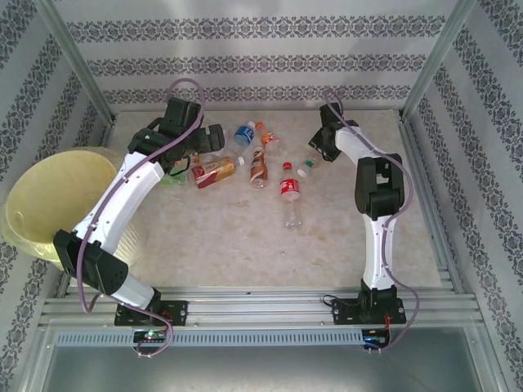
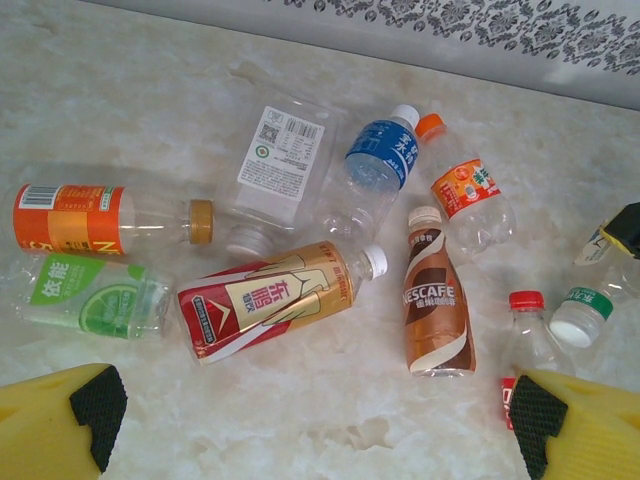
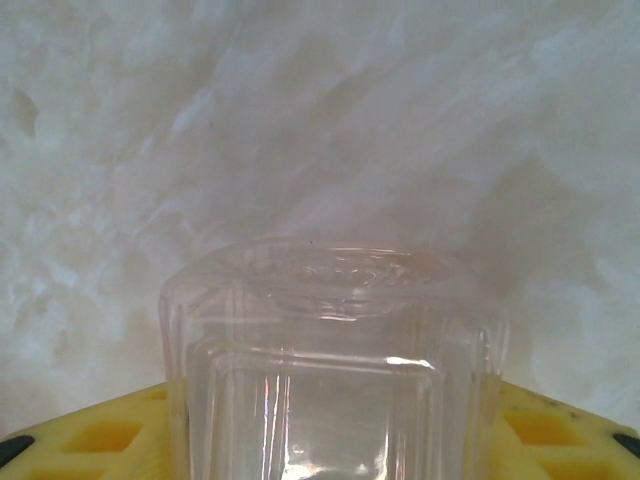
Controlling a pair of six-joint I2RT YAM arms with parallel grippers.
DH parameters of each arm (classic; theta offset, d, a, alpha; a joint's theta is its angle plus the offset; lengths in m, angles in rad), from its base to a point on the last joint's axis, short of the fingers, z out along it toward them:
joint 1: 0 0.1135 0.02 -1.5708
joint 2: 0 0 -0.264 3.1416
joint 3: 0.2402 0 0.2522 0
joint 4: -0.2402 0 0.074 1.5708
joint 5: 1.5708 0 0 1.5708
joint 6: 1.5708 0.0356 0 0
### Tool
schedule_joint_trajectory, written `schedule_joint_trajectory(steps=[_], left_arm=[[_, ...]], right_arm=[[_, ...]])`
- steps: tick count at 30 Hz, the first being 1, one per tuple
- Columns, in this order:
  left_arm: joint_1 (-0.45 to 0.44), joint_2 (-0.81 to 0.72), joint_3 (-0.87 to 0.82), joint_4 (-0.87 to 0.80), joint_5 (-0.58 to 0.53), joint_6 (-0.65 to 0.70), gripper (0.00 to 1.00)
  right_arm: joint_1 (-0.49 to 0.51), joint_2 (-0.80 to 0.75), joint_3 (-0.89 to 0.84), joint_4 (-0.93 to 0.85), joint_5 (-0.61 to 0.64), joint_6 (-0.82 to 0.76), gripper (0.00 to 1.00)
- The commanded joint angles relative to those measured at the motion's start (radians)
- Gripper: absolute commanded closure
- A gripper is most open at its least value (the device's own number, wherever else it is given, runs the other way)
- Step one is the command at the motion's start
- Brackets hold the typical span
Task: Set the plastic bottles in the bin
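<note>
Several plastic bottles lie scattered on the marble table. My left gripper [image 2: 315,415] hangs open above them, over bare table just in front of a red-and-gold bottle [image 2: 275,298] and a brown Nescafe bottle [image 2: 435,300]. Further back lie bottles with blue [image 2: 380,160], orange [image 2: 70,218], green [image 2: 95,295] and white [image 2: 285,155] labels. My right gripper [image 3: 330,450] is shut on a clear ribbed bottle [image 3: 330,340], its base pointing away, the yellow fingers [image 3: 90,440] flanking it. The pale-yellow bin [image 1: 49,204] stands off the table's left edge.
A red-labelled bottle [image 1: 290,192] lies alone nearer the table's middle. Metal frame posts [image 1: 78,65] rise at the back corners before patterned walls. The left arm [image 1: 122,196] stretches past the bin's rim. Bare table spreads in front of the bottles.
</note>
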Motion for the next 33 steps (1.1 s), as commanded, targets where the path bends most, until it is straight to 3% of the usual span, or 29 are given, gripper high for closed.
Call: schedule_joint_trajectory(steps=[1, 7, 12, 18, 27, 33], left_arm=[[-0.004, 0.006, 0.030, -0.009, 0.011, 0.013, 0.00], [-0.004, 0.010, 0.014, 0.033, 0.140, 0.030, 0.00], [-0.009, 0.009, -0.036, 0.142, 0.311, 0.030, 0.00], [-0.039, 0.027, -0.097, 0.292, 0.462, 0.030, 0.00], [-0.135, 0.099, -0.137, 0.432, 0.593, 0.120, 0.00], [-0.228, 0.158, -0.151, 0.503, 0.653, 0.176, 0.00]], right_arm=[[-0.016, -0.068, -0.044, 0.104, -0.022, -0.013, 0.50], [-0.030, -0.205, -0.222, 0.278, -0.034, 0.003, 0.51], [-0.029, -0.395, -0.482, 0.511, -0.046, 0.023, 0.53], [-0.028, -0.601, -0.727, 0.663, -0.105, 0.045, 0.54], [0.015, -0.900, -0.953, 0.620, -0.173, 0.129, 0.54], [0.076, -1.011, -1.013, 0.596, -0.191, 0.193, 0.54]])
